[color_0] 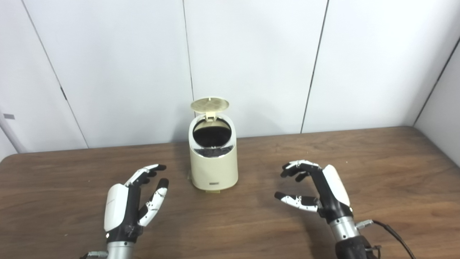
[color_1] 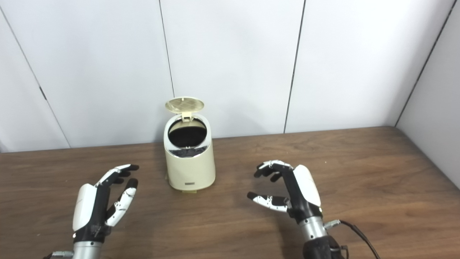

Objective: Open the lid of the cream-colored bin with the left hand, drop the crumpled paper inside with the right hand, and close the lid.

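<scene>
The cream-colored bin (color_0: 213, 163) stands on the brown table near its back edge, in the middle. Its round lid (color_0: 210, 104) stands raised on the rear hinge, and the dark inside shows. No crumpled paper is in view. My left hand (color_0: 134, 199) hovers over the table to the front left of the bin, open and empty, fingers pointing toward it. My right hand (color_0: 318, 189) hovers to the front right of the bin, open and empty, fingers curled leftward. The bin also shows in the right eye view (color_1: 189, 162).
The brown wooden table (color_0: 388, 169) runs across the view. White wall panels (color_0: 251, 54) stand right behind the bin. A black cable (color_0: 395, 235) trails from my right wrist.
</scene>
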Tool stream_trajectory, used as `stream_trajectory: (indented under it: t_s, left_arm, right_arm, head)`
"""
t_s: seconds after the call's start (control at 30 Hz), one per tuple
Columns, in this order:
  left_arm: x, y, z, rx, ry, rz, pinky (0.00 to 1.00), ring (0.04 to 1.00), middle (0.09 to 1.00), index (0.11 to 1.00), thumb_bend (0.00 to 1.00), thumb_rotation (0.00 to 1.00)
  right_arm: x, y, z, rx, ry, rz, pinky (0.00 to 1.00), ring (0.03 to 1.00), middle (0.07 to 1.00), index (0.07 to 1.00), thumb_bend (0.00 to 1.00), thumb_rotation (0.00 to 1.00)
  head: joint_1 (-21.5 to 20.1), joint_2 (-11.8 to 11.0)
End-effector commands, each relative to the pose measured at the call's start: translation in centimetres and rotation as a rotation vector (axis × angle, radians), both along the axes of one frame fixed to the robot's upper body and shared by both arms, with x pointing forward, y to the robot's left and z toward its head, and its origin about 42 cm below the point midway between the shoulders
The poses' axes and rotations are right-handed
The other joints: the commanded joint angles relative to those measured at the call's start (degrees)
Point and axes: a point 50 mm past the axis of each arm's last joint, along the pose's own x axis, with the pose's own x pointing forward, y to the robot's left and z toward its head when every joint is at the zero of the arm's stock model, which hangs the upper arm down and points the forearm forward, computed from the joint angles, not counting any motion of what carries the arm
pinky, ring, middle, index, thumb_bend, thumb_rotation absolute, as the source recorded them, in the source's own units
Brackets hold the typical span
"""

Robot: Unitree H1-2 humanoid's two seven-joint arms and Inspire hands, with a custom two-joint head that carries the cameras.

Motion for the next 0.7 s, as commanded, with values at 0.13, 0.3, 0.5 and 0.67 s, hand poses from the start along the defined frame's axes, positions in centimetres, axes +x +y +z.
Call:
stream_trajectory:
  t_s: [0.13,0.3,0.5,0.67]
  left_arm:
    - [-2.0,0.3,-2.2,-0.001,0.061,0.005,0.66,0.724,0.761,0.741,0.43,0.88]
    - [-2.3,0.6,-2.2,-0.002,0.066,0.007,0.65,0.723,0.759,0.74,0.44,0.88]
    - [-2.5,0.9,-2.3,-0.002,0.075,0.007,0.65,0.722,0.756,0.732,0.43,0.87]
    - [-2.5,1.4,-2.5,0.002,0.087,0.007,0.61,0.718,0.759,0.732,0.43,0.87]
  right_arm:
    - [0.0,0.4,0.3,0.004,-0.056,0.013,0.49,0.595,0.646,0.496,0.48,0.15]
    - [-0.4,0.3,-0.8,0.007,-0.022,-0.002,0.52,0.627,0.658,0.496,0.48,0.15]
    - [-0.4,0.4,-1.7,0.016,0.005,-0.016,0.45,0.578,0.651,0.496,0.48,0.15]
    - [-0.3,0.3,-2.3,0.028,-0.005,-0.025,0.47,0.592,0.663,0.496,0.48,0.15]
  head:
    - [0.21,0.32]
    - [0.36,0.64]
    - [0.59,0.74]
    - [1.34,0.54]
